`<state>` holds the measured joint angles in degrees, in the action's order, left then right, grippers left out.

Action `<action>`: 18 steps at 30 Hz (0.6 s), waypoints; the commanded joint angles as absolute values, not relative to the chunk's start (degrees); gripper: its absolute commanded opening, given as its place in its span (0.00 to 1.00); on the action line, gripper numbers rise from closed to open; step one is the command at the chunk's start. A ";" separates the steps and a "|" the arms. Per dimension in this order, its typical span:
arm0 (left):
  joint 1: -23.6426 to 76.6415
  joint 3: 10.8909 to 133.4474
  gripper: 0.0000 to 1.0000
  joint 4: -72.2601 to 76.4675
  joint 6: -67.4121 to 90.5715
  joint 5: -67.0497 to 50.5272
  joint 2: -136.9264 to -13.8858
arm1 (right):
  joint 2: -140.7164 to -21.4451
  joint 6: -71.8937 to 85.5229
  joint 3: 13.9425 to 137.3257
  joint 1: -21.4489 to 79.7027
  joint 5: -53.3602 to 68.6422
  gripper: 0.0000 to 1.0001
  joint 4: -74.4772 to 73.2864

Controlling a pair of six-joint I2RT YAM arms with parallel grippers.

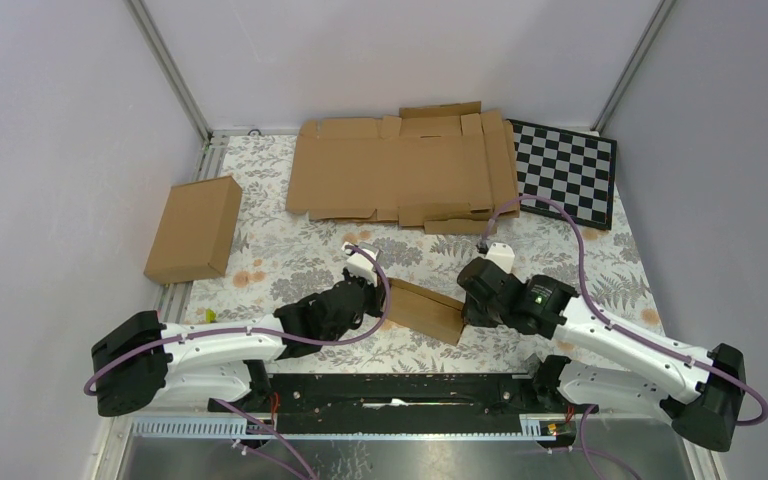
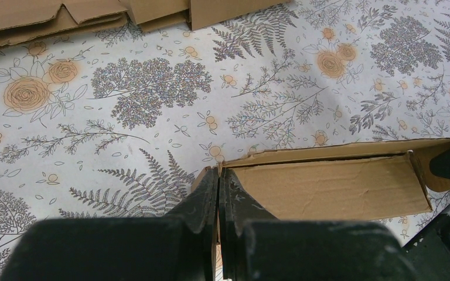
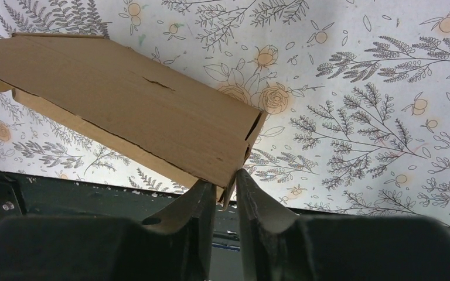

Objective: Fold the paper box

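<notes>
Around: flat brown cardboard sheets and black-and-white checkerboard side by side at the back, closed brown carton at the left
Box: small brown cardboard paper box, near edge of floral desk, between both arms
Axis: left-right, left end farther back
Left fingers: closed tight on left wall
Right fingers: part open around right corner edge

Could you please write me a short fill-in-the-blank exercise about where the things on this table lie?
1. The small brown corrugated paper box lies ___ the left gripper and the right gripper.
2. The larger closed brown carton lies by the patterned table's ___ edge.
3. The black-and-white checkerboard lies at its far ___ corner.
Missing words: between; left; right.
</notes>
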<state>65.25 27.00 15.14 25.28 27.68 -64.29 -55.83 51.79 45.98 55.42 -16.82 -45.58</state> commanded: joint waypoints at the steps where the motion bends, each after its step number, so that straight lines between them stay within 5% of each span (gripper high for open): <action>1: 65.83 28.30 0.00 13.97 24.74 27.35 -64.86 | -56.00 53.38 45.89 55.18 -17.17 0.25 -46.13; 18: 66.02 28.29 0.00 13.89 24.70 27.38 -65.01 | -57.76 60.00 45.13 55.20 -14.32 0.19 -45.97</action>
<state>65.25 27.00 15.11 25.28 27.70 -64.29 -57.28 56.01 45.67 55.37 -15.49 -45.67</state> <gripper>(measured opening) 0.013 0.204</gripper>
